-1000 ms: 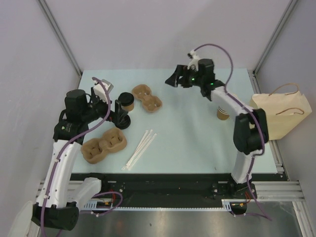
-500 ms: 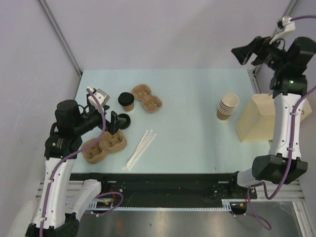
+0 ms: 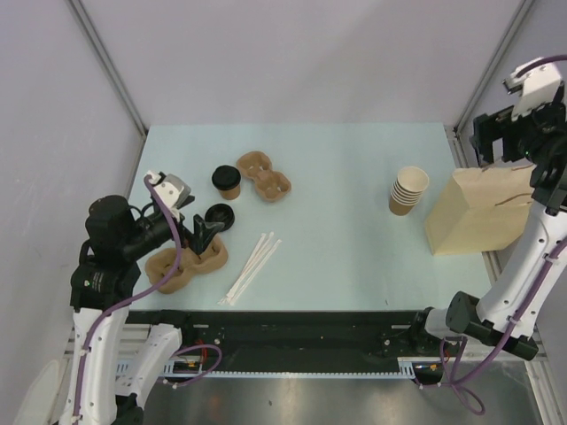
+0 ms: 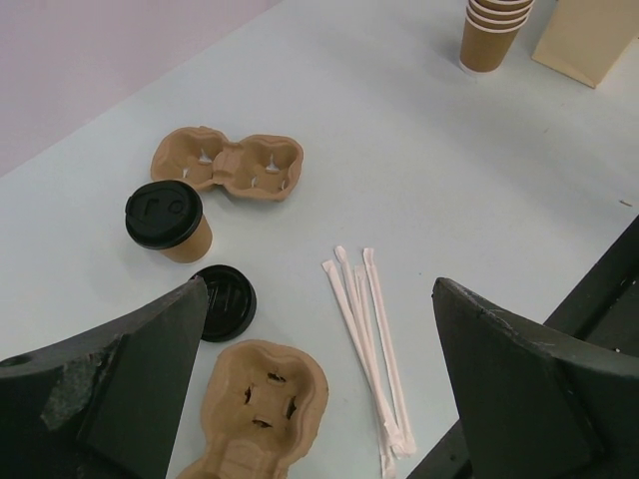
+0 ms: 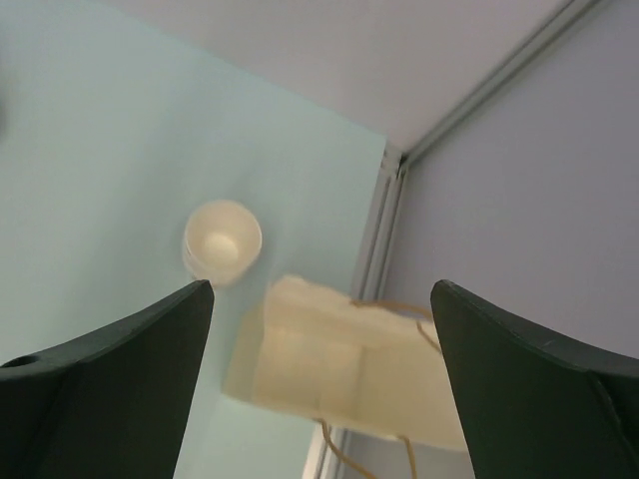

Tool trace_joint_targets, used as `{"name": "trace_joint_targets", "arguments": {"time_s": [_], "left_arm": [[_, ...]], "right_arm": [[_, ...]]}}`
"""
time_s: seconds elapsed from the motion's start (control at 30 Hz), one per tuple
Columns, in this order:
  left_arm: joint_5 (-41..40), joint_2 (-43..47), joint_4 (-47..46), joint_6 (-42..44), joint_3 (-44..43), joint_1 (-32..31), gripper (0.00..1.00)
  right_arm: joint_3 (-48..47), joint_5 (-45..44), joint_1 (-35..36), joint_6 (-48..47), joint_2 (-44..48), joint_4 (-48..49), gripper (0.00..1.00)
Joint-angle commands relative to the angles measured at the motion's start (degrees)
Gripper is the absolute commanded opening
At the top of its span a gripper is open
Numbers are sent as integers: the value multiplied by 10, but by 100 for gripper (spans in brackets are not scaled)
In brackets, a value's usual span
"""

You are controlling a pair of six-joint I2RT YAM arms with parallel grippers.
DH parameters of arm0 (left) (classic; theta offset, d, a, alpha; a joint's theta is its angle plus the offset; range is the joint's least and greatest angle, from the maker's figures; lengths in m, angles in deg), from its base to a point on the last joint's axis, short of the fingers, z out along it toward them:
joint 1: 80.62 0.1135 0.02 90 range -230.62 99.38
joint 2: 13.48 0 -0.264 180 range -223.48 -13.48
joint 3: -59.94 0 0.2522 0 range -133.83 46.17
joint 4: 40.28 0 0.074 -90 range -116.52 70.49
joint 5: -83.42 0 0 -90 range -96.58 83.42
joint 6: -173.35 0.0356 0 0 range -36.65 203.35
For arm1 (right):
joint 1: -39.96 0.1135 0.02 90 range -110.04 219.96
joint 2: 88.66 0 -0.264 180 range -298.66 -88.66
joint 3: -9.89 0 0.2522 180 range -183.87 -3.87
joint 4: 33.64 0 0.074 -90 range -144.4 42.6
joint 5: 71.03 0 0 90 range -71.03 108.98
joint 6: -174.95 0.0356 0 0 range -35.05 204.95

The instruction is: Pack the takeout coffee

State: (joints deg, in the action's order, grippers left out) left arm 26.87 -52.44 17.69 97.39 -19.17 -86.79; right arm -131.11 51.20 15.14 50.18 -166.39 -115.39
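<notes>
Two arms, and neither has anything in its grip. The left claw (image 3: 205,234) hovers high over the near-left part of the table (image 3: 354,257) with its jaws spread wide and nothing held between them. The coffee (image 3: 228,181), a brown cup with its black lid on, stands upright toward the back left. It is just beside one moulded cup carrier (image 3: 264,174) and clear of the claw. A loose lid (image 3: 219,216) lies flat between the coffee and a second carrier (image 3: 182,258) nearer the arm. Every pocket I can see in both carriers is empty. A few wrapped straws (image 3: 252,264) lie together on the table to the right of that.

Over on the right, the right claw (image 3: 492,140) is held high above the paper bag (image 3: 474,217), jaws wide apart as well, gripping nothing. The bag stands upright at the table's right edge with its mouth open to the ceiling. My guess is it was stood that way so a cup can be lowered straight in. Looking down into it I see nothing inside, though the bottom is washed out. A stack of lidless cups (image 3: 408,190) sits just left of the bag, its top cup empty.

So the coffee is not yet packed, and I'd say the left arm is better placed to fetch it.
</notes>
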Motion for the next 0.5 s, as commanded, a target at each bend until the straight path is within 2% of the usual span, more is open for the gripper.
{"name": "trace_joint_targets", "arguments": {"time_s": [0.0,0.13,0.47], "left_arm": [[23,-6,-14,2,5,5,99],[31,3,-25,-9,14,5,100],[28,11,-23,-3,19,5,100]], "right_arm": [[75,-95,-1,-145,6,-184,94],[182,-146,-1,-157,20,-185,91],[244,-164,20,-102,-17,-130,88]]}}
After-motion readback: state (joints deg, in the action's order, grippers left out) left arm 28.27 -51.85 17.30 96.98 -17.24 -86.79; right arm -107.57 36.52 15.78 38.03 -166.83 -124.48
